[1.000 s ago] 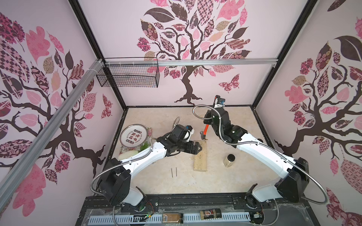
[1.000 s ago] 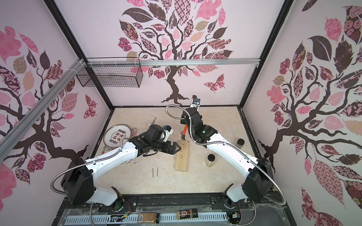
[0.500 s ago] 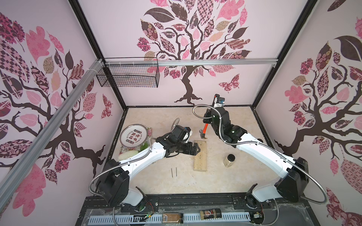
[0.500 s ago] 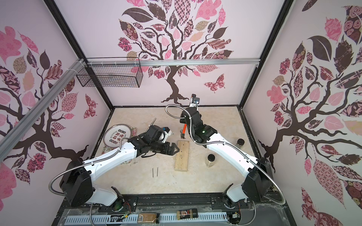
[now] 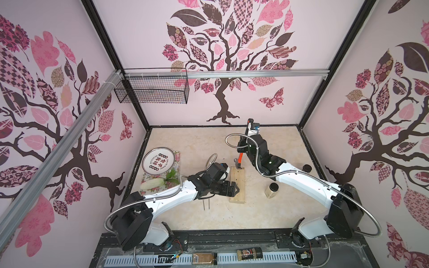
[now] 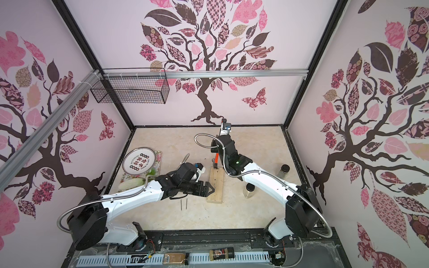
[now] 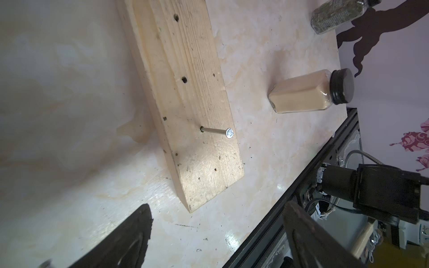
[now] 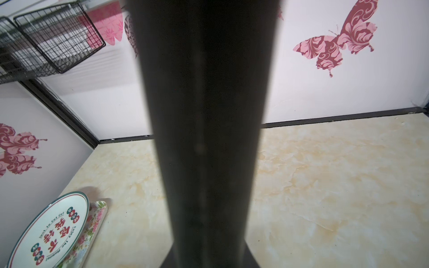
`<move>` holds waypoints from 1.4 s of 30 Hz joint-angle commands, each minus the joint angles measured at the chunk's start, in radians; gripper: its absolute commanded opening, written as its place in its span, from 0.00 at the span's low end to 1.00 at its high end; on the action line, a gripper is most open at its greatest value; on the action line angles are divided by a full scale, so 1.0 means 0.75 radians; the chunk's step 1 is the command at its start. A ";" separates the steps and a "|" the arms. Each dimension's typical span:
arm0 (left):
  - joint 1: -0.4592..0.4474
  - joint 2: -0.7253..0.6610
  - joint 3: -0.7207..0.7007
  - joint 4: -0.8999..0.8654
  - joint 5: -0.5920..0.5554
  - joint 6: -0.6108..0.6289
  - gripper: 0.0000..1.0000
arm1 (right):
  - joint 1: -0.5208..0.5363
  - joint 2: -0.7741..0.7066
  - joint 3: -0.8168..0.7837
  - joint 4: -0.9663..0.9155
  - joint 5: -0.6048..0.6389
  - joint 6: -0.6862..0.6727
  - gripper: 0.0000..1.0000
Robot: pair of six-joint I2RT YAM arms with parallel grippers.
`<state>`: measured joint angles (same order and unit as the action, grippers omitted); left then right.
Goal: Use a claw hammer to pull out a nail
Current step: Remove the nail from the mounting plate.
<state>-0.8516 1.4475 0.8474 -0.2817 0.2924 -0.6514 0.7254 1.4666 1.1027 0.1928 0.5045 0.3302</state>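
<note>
The claw hammer stands steeply tilted, with its steel head down at the far end of the pale wooden block. My right gripper is shut on its black handle, which fills the middle of the right wrist view. A nail sticks up from the block near its near end. My left gripper hovers at that near end from the left, open with nothing between its fingers.
Two loose nails lie on the table left of the block. A beige spice jar and a dark jar stand to the right. A plate and a white vegetable lie at the left. A wire basket hangs on the wall.
My left gripper has slid along the block toward its near end, and its jaws have narrowed slightly. The right arm and hammer have moved a little to the left and toward the front.
</note>
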 commanded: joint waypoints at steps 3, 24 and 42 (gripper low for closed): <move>0.000 0.105 -0.079 0.213 0.032 -0.051 0.88 | 0.034 -0.019 -0.127 0.411 0.074 -0.075 0.04; 0.000 0.293 -0.211 0.431 0.042 -0.188 0.63 | 0.165 0.109 -0.523 1.090 0.323 -0.164 0.03; 0.021 0.303 -0.266 0.473 0.038 -0.285 0.60 | 0.339 0.131 -0.693 1.277 0.533 -0.296 0.03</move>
<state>-0.8444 1.6466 0.6899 0.1162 0.3561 -0.8486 0.9607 1.5791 0.5873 1.1282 0.8520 0.1413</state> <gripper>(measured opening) 0.595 0.196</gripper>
